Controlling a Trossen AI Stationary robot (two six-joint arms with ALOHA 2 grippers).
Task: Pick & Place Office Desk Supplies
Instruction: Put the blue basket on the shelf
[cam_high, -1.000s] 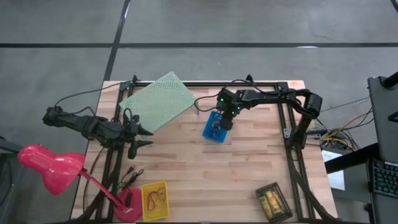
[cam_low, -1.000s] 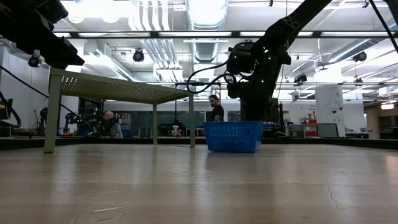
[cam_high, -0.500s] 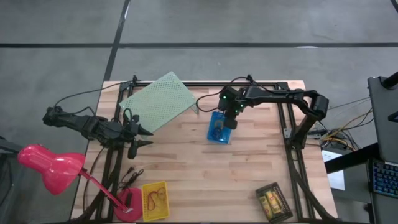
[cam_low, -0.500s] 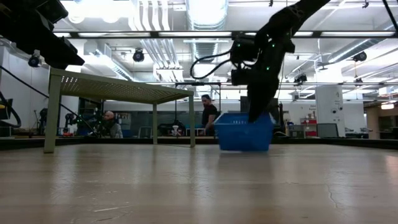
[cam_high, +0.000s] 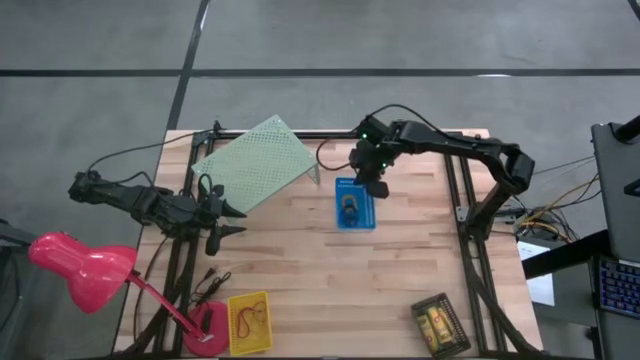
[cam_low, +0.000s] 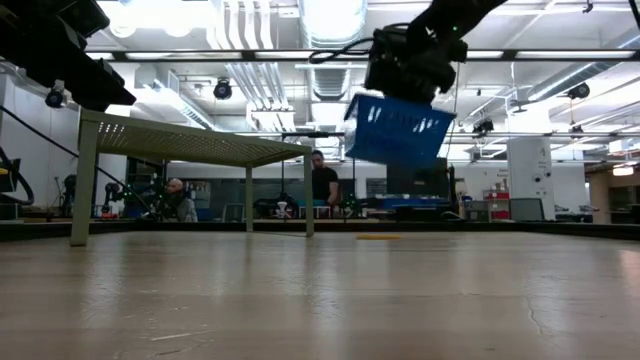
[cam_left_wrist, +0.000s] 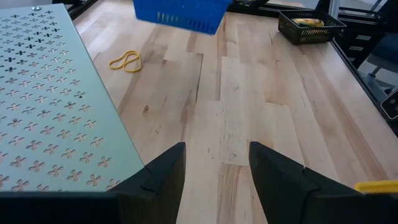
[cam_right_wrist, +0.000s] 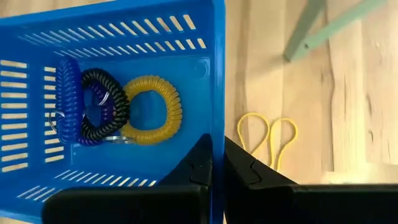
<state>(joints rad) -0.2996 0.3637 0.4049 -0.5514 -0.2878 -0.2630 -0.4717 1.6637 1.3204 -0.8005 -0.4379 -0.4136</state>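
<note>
My right gripper (cam_high: 372, 187) is shut on a small blue bin (cam_high: 355, 212) and holds it in the air over the middle of the table. In the bin lie coiled rings: blue (cam_right_wrist: 67, 99), black (cam_right_wrist: 107, 102), purple (cam_right_wrist: 93, 127) and yellow (cam_right_wrist: 153, 109). A yellow rubber band (cam_right_wrist: 267, 140) lies flat on the wood below the bin. My left gripper (cam_high: 236, 220) waits open at the table's left side, beside the pale green riser (cam_high: 255, 160), with nothing between its fingers (cam_left_wrist: 163, 177). My right gripper pinches the blue bin's far wall (cam_right_wrist: 217, 127) at its rim, one finger inside the bin and one outside. The fingers slant down from the table's far right. The bin (cam_low: 397, 128) hangs below the gripper, tilted and clear of the table.
A yellow bin (cam_high: 249, 322) with rubber bands stands at the near left, next to a pink lamp (cam_high: 82, 268). A black bin (cam_high: 440, 325) with yellow pieces stands at the near right. Bare wood lies between them and below the lifted bin.
My right gripper has risen and rolled, staying shut on the blue bin. The bin, which stood on the table, is now lifted clear, turned about and tilted.
</note>
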